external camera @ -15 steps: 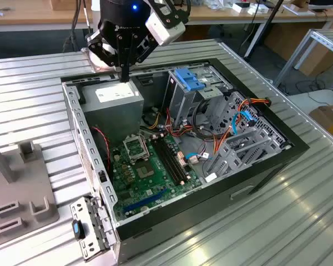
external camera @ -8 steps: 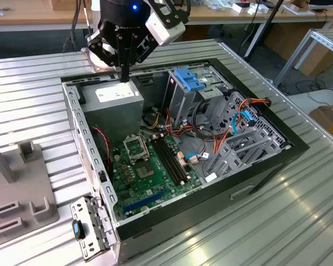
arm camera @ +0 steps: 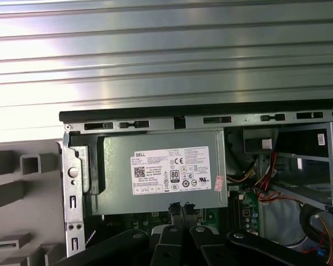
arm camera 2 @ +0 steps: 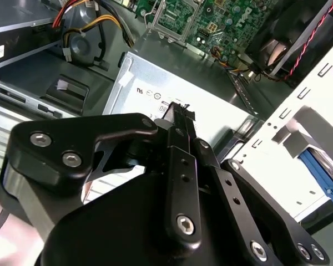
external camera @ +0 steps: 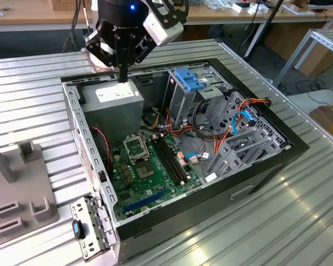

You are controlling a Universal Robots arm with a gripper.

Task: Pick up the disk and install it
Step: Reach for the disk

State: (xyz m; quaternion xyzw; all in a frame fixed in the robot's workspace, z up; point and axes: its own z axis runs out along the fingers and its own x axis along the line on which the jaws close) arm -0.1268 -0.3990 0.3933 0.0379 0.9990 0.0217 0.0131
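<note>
Gripper [external camera: 122,76], upper left of the exterior view: jaws closed, empty, just above the power supply [external camera: 111,108]. We judge any drop here would strike its lid.

Exterior view: set high and off the arm, tilted down over the ribbed bench [external camera: 33,83]. Whole open computer case [external camera: 241,188] mid-frame, arm [external camera: 127,27] at 11 o'clock.

First wrist view: near, facing straight down past the gripper [arm camera: 181,209] onto the power-supply box [arm camera: 166,172].

Second wrist view: closest, slanting past the gripper's black links toward the motherboard [arm camera 2: 211,16].

All three share the power-supply box's white label [external camera: 108,93].
</note>
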